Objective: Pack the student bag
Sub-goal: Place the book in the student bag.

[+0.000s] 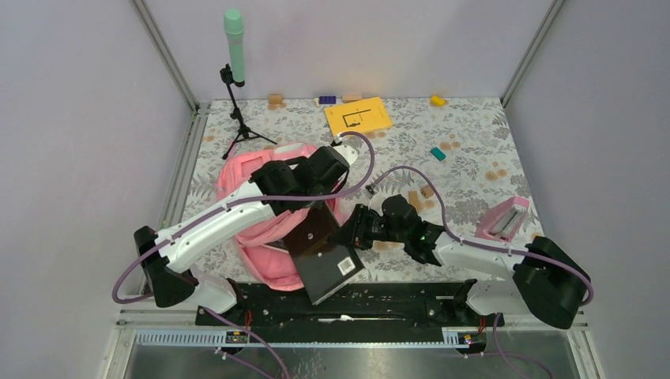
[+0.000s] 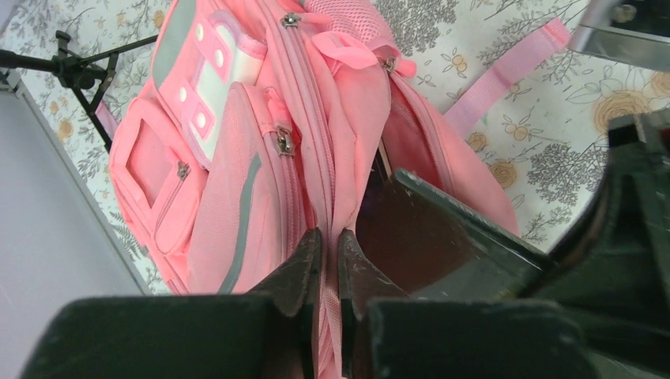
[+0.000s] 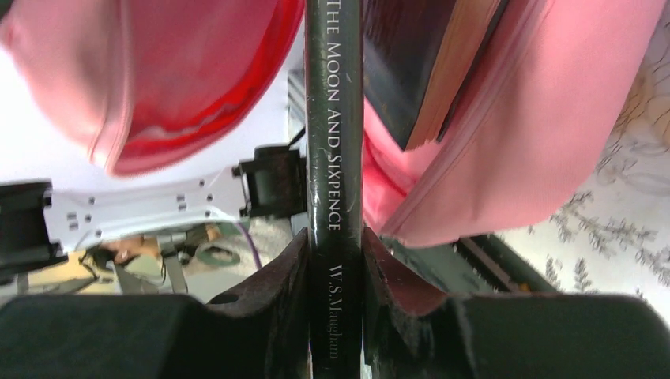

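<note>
Student bag point(image 1: 235, 180), a large pink backpack, lies on the floral table point(image 1: 474, 158) directly under my left claw point(image 2: 329, 237) and just left of my right claw point(image 3: 335, 237). The left claw is clenched on the pink fabric rim beside the zip, holding the main compartment's mouth apart. The right claw is grasping a dark book point(image 1: 328, 257) by its spine, lettered The Moon and Sixpence. Ahead of its fingers, the book's far end sits at the bag's mouth, while the near end hangs outside.

I judge the step in hand to be feeding this book into the bag, only partly done. The next move calls for sliding the book forward along its own length. The left claw must hold the rim up, and the book's corner must stay clear of the zip.

My left arm reaches forward over the bag with its wrist bent downward. My right arm stretches low across toward the left, its jaws on either side of the spine.
</note>
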{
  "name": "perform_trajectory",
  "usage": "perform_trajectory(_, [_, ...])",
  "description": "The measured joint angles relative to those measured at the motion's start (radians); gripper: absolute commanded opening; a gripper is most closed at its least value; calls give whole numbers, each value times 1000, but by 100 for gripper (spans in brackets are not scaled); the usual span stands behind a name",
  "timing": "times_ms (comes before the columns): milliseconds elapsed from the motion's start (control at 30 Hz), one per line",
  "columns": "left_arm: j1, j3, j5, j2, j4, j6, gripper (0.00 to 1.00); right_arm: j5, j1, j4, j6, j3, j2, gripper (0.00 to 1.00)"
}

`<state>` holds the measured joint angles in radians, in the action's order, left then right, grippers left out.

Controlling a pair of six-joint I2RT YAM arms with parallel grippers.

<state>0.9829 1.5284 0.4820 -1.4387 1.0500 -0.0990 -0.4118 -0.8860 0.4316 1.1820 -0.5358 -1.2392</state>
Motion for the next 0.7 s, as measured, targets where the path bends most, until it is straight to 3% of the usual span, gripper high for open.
perform_trajectory(400, [-48, -173, -87, 144, -179, 24, 0, 253, -25, 381, 126, -79, -388, 0])
perform_trajectory(700, [-74, -232, -137, 203, -249, 27, 0, 446, -32, 304, 16, -254, -488, 0])
